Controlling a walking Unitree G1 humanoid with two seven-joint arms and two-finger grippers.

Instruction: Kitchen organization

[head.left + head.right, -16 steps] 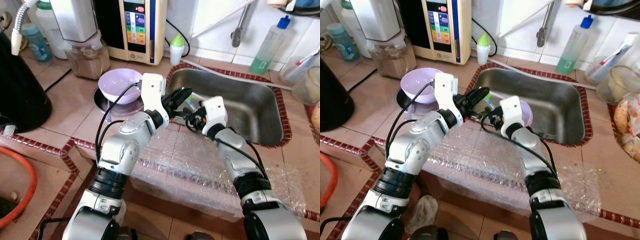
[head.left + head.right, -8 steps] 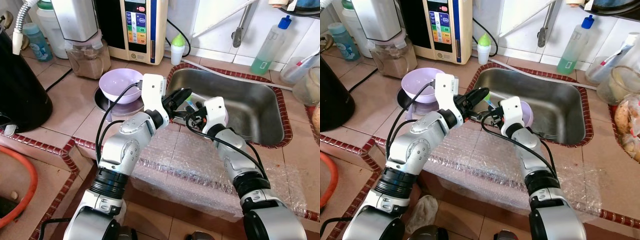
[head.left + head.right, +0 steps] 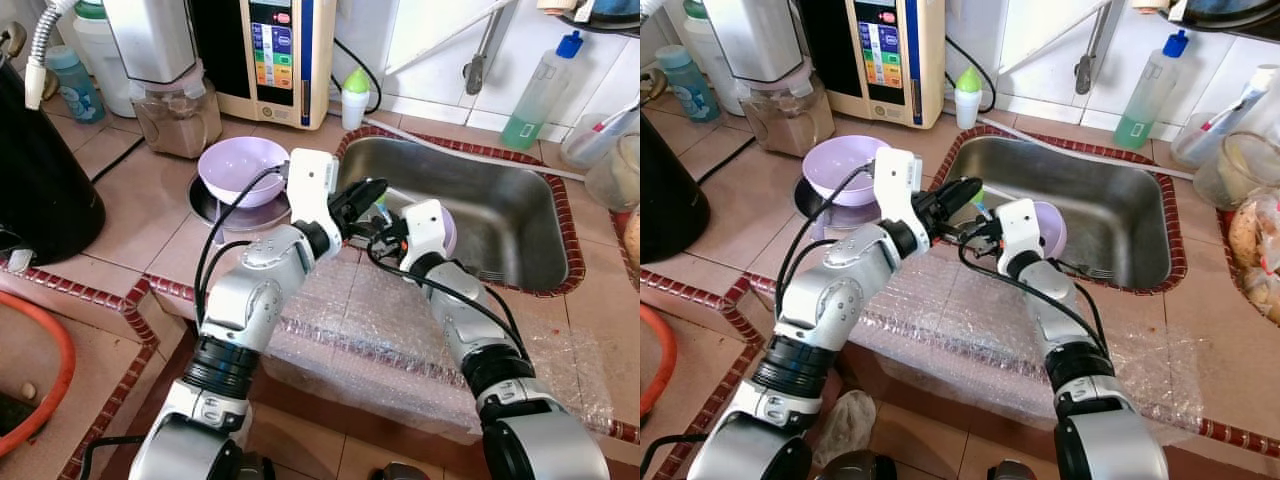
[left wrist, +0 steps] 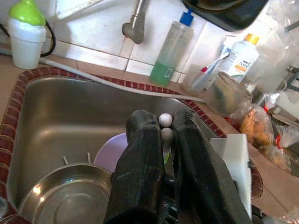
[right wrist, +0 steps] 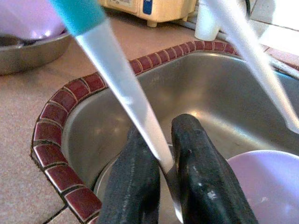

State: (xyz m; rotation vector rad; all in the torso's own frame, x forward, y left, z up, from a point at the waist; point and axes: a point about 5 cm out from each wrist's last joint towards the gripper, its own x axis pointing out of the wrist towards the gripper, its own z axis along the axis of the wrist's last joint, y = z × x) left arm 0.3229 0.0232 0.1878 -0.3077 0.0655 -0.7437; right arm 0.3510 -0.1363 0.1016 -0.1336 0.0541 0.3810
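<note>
Arms are both bent at the elbow and reached forward over the bubble wrap (image 3: 370,320) that is spread across the tiled counter (image 3: 130,215), and they meet at the near left corner of the steel sink (image 3: 500,215).

The left gripper (image 3: 362,194) is held just above the sink's rim, its wrist raised and its black fingers (image 4: 145,158) angled toward the basin. In the left wrist view the fingers are seen pressed close together on a slim utensil (image 4: 165,128) with small white rounded ends; what kind of utensil it is cannot be told.

The right gripper (image 3: 385,235) is turned back toward the left one, its forearm sloped up from the counter's front edge. In the right wrist view its fingers (image 5: 201,186) are closed on a slim utensil, a pale, tapering stick with a teal end, which is held slanting up away from the basin. A second pale stick (image 5: 252,56) is seen crossing that view above the sink.

A lilac bowl (image 3: 443,232) is seen inside the sink just behind the right wrist, with a steel bowl (image 4: 65,205) beside it. Another lilac bowl (image 3: 240,165) is set in a steel dish on the counter to the left of the sink.
</note>
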